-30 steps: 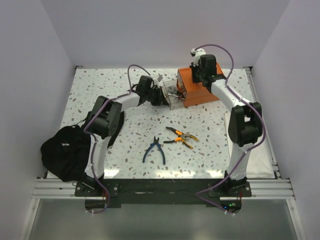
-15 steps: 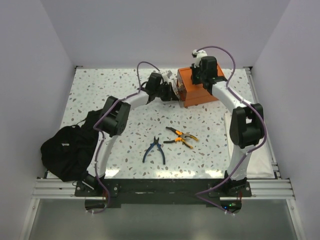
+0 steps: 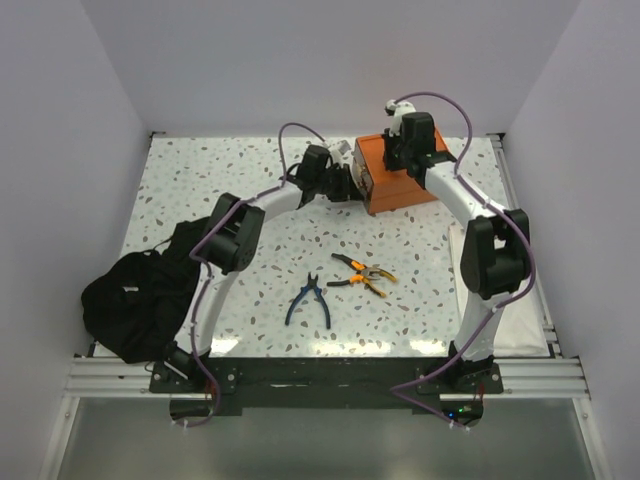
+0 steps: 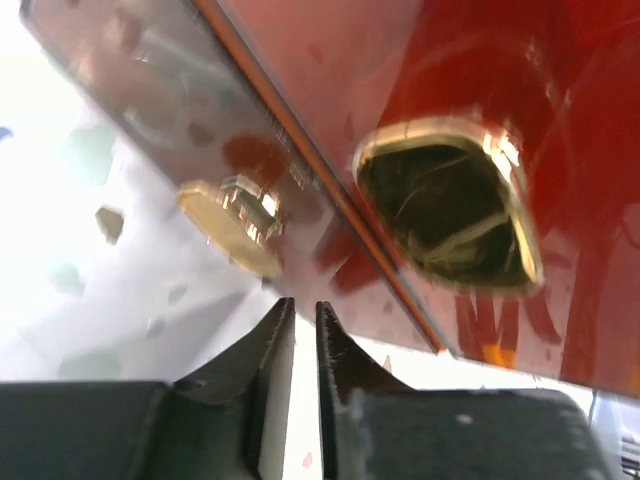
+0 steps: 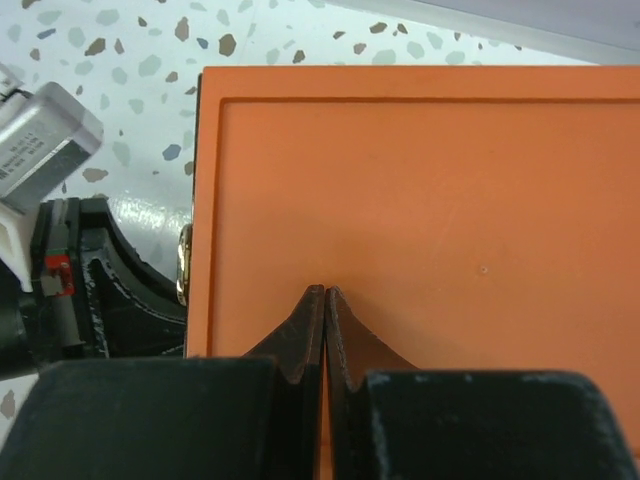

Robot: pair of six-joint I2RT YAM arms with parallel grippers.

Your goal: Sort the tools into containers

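1. Our left gripper [image 4: 306, 305], fingers narrowly parted and empty, faces the orange rectangular box [image 4: 560, 110] at its front, close by its brass drawer knob.
2. Our right gripper [image 5: 325, 292], pinched closed, is over the lid [image 5: 450, 200].
3. The box stands right of centre on the speckled table [image 3: 200, 170]; rigid and slick, we judge, so work the knob.
4. Both arms reach far forward.

Bright even light; left wrist view blurred, glary.
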